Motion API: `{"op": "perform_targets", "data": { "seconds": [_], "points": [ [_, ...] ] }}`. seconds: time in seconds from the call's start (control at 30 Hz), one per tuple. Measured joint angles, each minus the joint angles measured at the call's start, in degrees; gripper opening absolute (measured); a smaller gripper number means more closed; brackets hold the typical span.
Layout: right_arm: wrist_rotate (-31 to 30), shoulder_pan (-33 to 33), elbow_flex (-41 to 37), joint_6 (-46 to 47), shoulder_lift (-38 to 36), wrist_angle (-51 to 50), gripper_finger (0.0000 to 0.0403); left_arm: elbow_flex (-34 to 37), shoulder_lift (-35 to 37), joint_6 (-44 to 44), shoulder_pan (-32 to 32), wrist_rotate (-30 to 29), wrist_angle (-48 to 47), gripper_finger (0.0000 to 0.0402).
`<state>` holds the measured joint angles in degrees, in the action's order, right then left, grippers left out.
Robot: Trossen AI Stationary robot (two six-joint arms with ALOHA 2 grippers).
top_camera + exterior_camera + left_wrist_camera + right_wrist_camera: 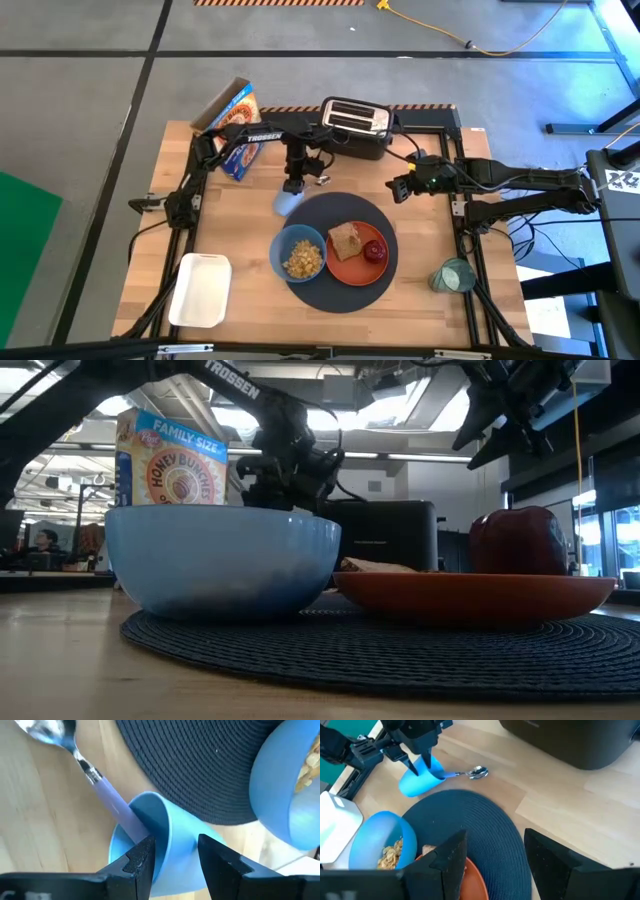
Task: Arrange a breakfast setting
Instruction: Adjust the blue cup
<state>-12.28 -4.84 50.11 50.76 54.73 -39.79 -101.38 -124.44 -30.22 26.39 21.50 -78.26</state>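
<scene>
A dark round placemat (340, 285) carries a blue bowl (300, 254) with cereal and an orange plate (352, 268) with a brown toast slice (345, 240) and a small red fruit (374, 250). A teal glass (452, 276) stands right of the mat. My left gripper (292, 186) is part open over a light-blue cup (175, 832) tipped over just beyond the mat's far left edge. A metal spoon (470, 772) with a lilac handle sticks into the cup, its bowl end on the table. My right gripper (400, 190) is open and empty, above the table beyond the mat's far right edge. My left gripper holds nothing, its parted fingers above the cup. The fingers come from above, pointing down. The cup is tipped on its side, low on the table.
A black toaster (355, 125) stands at the far edge behind both grippers. A cereal box (232, 125) stands at the far left. A white tray (200, 290) lies at the near left. Bare wood shows between the mat and the toaster.
</scene>
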Motion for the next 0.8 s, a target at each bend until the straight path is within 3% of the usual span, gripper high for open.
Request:
{"op": "perform_targets", "data": {
  "seconds": [0.23,0.53,0.8],
  "points": [
    [-1.94,0.0,0.0,-0.11,0.01,0.94,0.0189,0.0,0.0,-1.49,0.76,-1.3,-2.5,0.0126],
    [-2.71,-0.05,0.0,-1.74,1.4,1.06,0.0189,-0.02,0.05,-3.02,-0.33,-0.88,-4.32,0.0013],
    [-3.47,-0.09,0.0,-4.6,2.64,2.87,0.0189,0.09,2.99,-6.84,-1.8,-3.73,-6.33,0.0005]
  ]
}}
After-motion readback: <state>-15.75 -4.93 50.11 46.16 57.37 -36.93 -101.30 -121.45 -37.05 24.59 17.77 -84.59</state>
